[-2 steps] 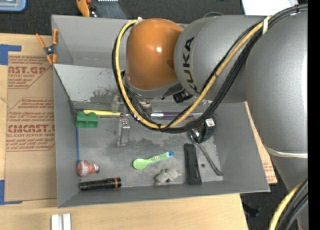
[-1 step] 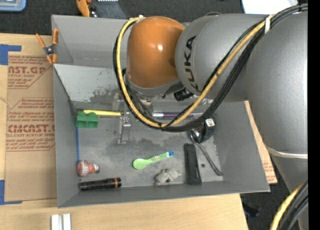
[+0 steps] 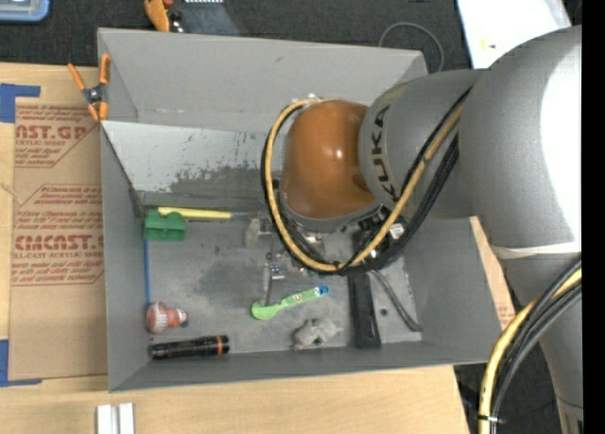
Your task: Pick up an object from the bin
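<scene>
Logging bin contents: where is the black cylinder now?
The black cylinder lies at the camera view's lower left of the bin, just below a small reddish thing.

The big grey arm (image 3: 515,167) comes in from the right and bends down at its wrist, which is capped by a rounded orange cover (image 3: 321,163). Yellow and black cables (image 3: 272,198) loop round that cover. Beneath it the pincer (image 3: 273,271) points straight down, set low.
</scene>
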Tool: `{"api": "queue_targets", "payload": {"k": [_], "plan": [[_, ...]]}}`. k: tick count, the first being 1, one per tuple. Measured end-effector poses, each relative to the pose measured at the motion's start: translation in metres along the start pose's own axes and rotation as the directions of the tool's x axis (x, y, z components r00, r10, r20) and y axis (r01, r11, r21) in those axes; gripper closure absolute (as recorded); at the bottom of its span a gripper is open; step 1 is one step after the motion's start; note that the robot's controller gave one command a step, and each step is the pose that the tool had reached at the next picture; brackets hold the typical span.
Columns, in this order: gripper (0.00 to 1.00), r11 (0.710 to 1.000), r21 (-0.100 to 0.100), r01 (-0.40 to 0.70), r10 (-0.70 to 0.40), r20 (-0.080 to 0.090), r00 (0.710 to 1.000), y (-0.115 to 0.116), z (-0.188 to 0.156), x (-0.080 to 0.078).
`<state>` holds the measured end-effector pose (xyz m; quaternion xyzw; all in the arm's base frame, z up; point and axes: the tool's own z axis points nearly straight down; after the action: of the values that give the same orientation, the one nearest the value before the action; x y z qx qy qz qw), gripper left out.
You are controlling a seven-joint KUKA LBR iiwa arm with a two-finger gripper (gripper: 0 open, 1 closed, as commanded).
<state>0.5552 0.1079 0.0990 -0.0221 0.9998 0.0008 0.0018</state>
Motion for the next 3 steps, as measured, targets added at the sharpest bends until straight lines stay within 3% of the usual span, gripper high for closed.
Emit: {"api": "queue_targets", "payload": {"k": [1,2,3], "plan": [[0.00,0.971,-0.001,0.241,-0.241,0.002,0.971,-0.017,0.000,0.016],[0.00,0.988,0.000,0.154,-0.154,-0.004,0.988,-0.026,-0.001,0.059],[0.00,0.924,0.002,0.382,-0.382,0.010,0.924,-0.017,0.021,0.070]]}}
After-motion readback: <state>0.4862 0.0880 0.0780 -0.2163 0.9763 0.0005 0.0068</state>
